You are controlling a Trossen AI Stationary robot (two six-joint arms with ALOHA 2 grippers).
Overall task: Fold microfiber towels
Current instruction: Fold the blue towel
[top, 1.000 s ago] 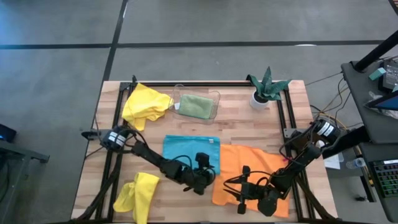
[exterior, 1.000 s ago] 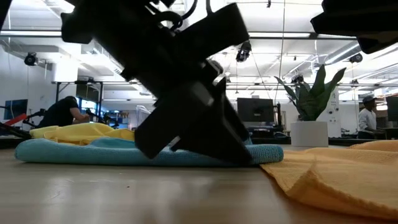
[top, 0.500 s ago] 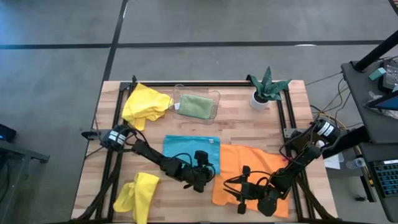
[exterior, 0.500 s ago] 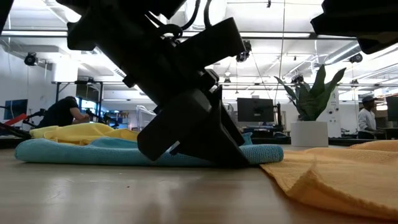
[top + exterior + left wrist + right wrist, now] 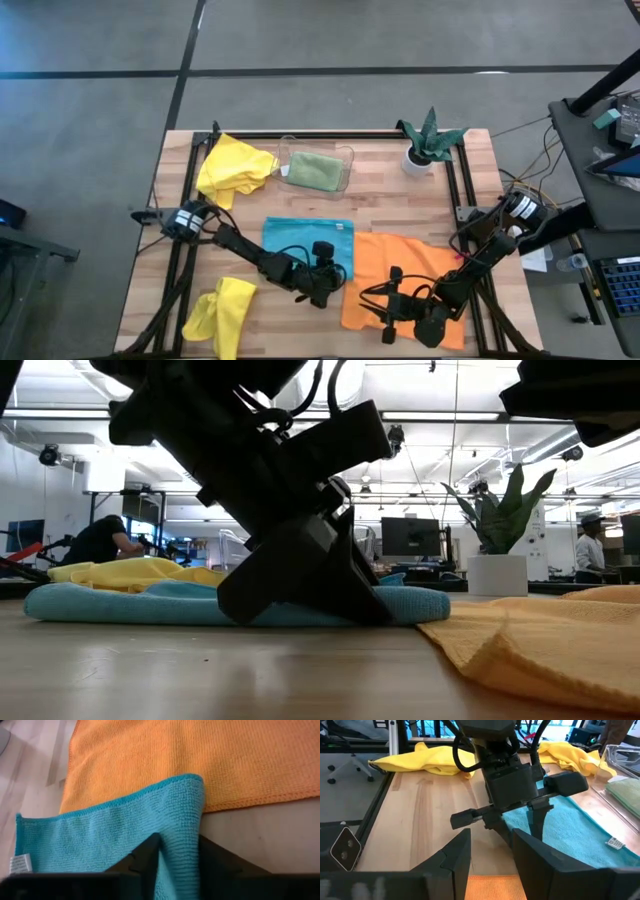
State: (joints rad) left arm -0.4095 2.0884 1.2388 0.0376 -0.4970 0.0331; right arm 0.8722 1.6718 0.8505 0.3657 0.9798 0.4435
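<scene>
While I work: my left gripper (image 5: pixel 180 852) is closing on the turquoise towel (image 5: pixel 300 243) corner.
Towel lies: away from me — fold that way.
Right gripper (image 5: pixel 491 851): apart, waiting.

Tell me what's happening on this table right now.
A two-armed robot is folding microfiber towels. The left end effector is down at the near corner of the turquoise towel, with its fingers closing on the cloth. The right end effector sits over the orange towel lying flat beside it, its fingers apart with nothing between them. Two yellow towels, one at the far left corner and one at the near left edge, lie crumpled. A sage green towel rests in the clear tray.
</scene>
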